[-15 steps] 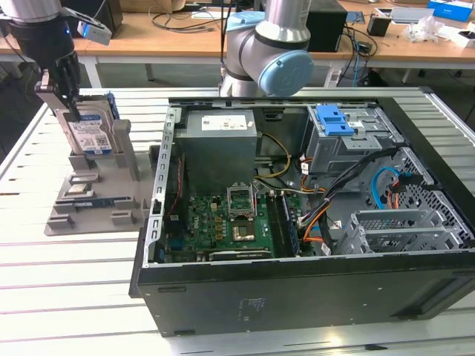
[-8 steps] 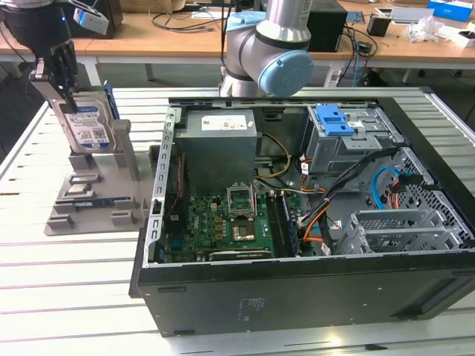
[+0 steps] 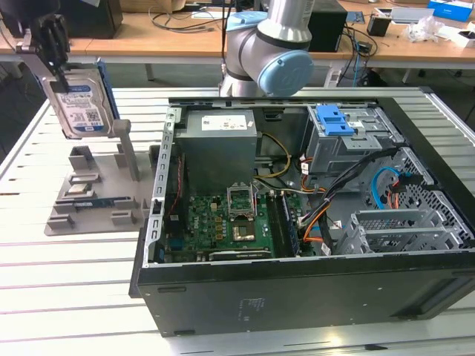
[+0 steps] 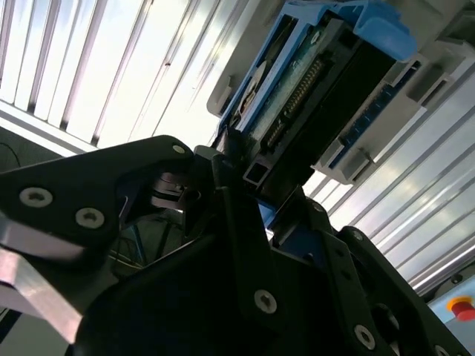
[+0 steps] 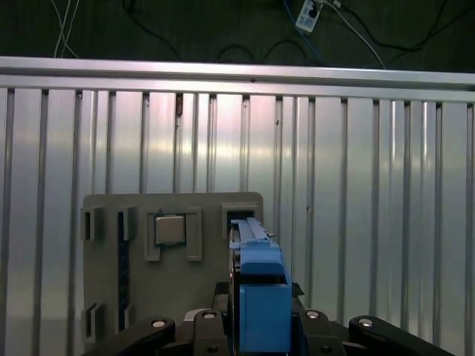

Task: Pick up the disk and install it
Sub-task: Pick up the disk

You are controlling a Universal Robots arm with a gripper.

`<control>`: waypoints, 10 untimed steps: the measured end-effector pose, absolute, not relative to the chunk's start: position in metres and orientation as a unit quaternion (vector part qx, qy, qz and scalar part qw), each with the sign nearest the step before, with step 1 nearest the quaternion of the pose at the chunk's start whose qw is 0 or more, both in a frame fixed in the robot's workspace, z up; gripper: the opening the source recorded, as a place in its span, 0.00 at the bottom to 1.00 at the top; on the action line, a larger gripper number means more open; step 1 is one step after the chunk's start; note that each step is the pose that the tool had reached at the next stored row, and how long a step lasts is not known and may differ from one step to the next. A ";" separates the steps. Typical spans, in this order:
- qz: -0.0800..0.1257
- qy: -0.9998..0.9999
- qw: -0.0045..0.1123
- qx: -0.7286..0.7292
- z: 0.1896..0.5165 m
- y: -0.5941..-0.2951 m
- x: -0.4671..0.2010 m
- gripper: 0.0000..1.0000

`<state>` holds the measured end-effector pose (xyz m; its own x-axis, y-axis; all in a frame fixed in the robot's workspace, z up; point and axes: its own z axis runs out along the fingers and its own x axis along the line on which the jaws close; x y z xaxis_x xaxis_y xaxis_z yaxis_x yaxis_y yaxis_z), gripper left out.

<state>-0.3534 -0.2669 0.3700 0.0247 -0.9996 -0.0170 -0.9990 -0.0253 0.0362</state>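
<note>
The disk (image 3: 83, 107), a silver hard drive with a white-and-blue label and blue side rails, stands upright at the exterior view's left. My gripper (image 3: 58, 68) is shut on its top edge and holds it just above the grey fixture plate (image 3: 96, 211). In the first wrist view, the blue rail of the disk (image 5: 260, 285) sits between the black fingers (image 5: 159, 328), with the fixture plate (image 5: 171, 297) beneath it. The second wrist view looks along the edge of the disk (image 4: 297, 93), with its connector row, from beside my gripper (image 4: 249, 189).
The open computer case (image 3: 297, 297) lies on the slatted table at the exterior view's right. It holds a motherboard, a grey power-supply box (image 3: 219, 148) and a metal cage with a blue latch (image 3: 334, 120). The arm's base (image 3: 271, 52) stands behind the case. A chip (image 5: 169, 228) rests on the fixture.
</note>
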 end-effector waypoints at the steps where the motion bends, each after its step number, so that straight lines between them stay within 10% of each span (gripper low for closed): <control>1: -0.019 -0.698 0.007 0.716 0.372 -0.267 -0.353 0.36; 10: -0.019 -0.698 0.007 0.716 0.392 -0.265 -0.353 0.36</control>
<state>-0.3533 -0.2653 0.3920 0.0248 -0.9995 -0.0175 -0.9990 -0.0254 0.0361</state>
